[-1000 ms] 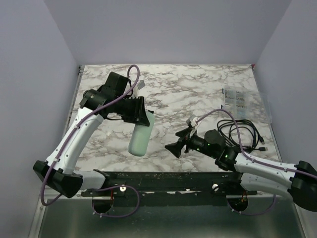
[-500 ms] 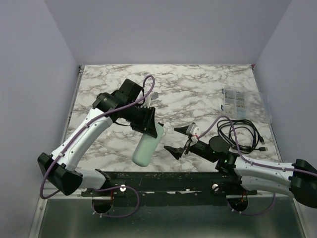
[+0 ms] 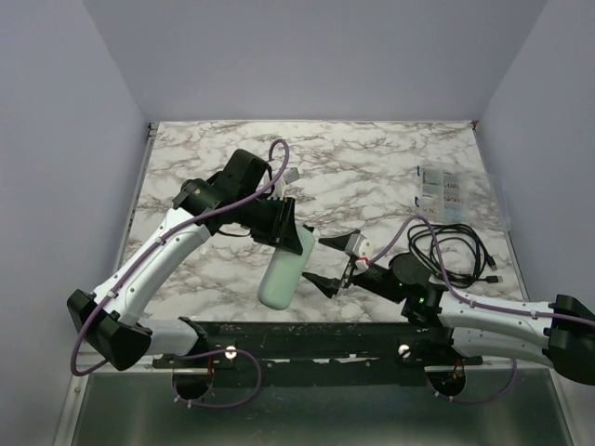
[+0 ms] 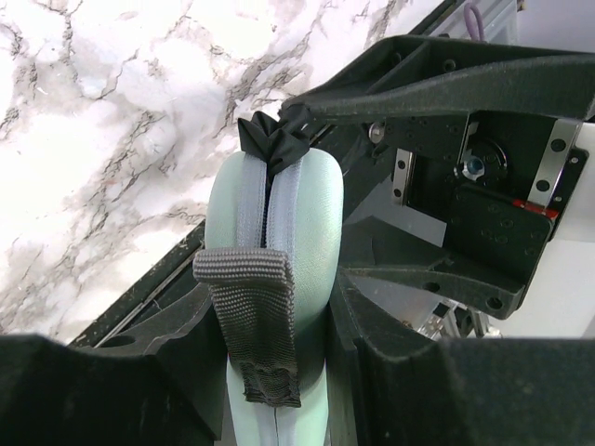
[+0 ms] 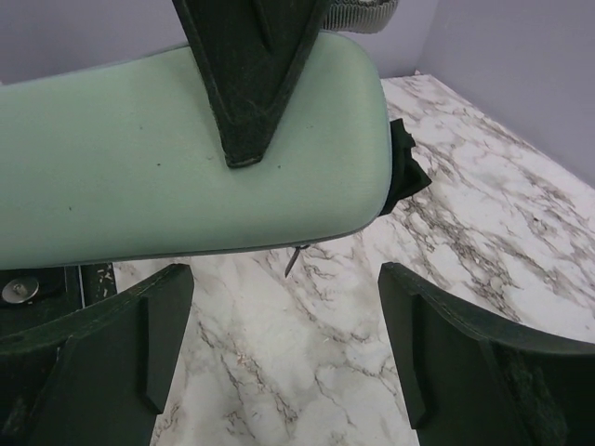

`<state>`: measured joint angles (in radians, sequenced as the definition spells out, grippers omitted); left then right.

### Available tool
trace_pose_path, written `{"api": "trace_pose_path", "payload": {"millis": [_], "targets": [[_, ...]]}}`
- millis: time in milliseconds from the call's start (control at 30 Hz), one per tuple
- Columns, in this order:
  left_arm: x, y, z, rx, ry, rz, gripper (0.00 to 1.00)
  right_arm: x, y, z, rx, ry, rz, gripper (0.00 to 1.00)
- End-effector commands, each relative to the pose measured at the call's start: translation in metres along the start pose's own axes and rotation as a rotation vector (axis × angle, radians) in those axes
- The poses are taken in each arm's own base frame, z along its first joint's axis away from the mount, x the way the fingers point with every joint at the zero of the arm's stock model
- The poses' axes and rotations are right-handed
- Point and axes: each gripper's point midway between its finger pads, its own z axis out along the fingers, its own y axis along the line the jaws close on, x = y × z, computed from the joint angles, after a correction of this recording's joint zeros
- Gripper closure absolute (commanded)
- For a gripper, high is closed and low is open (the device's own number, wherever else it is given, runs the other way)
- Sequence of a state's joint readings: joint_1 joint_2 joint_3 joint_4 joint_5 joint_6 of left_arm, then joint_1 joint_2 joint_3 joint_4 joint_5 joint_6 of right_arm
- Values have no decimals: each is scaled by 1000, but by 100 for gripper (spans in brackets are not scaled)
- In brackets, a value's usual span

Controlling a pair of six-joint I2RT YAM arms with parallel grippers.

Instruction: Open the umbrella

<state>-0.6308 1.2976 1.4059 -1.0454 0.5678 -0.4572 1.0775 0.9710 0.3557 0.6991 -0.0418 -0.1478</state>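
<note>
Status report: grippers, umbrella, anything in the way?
Left gripper shut on green case. Right gripper open, close beside the case. Umbrella: only black fabric showing at the case's end. Case encloses it, in the way.

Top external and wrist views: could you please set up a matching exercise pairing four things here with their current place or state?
Things:
1. mint-green case
2. coiled black cable
3. right tool
4. black umbrella fabric

Places or states:
A. open, jaws apart
B. poking out of the case's end
C. gripped by the left tool
D. lying on the right side of the marble table

Pairs: 1-C, 2-D, 3-A, 4-B.
</note>
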Motion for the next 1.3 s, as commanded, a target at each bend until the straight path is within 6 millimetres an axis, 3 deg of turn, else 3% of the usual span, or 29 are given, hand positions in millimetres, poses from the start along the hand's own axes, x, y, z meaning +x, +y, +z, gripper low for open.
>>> {"api": "trace_pose_path", "payload": {"millis": [0, 300, 767, 1033, 1267], "targets": [[-2, -23, -9, 91, -43, 20, 100, -18, 3, 8, -9, -39, -23, 14], [2, -27, -14, 103, -48, 30, 100, -8, -1, 17, 36, -7, -57, 32], [7, -27, -14, 110, -46, 40, 100, -24, -5, 21, 71, -50, -74, 41], [6, -26, -14, 108, -49, 43, 100, -21, 3, 24, 39, -35, -61, 62], [7, -24, -13, 98, -44, 40, 100, -20, 7, 22, 40, -34, -53, 62]]}}
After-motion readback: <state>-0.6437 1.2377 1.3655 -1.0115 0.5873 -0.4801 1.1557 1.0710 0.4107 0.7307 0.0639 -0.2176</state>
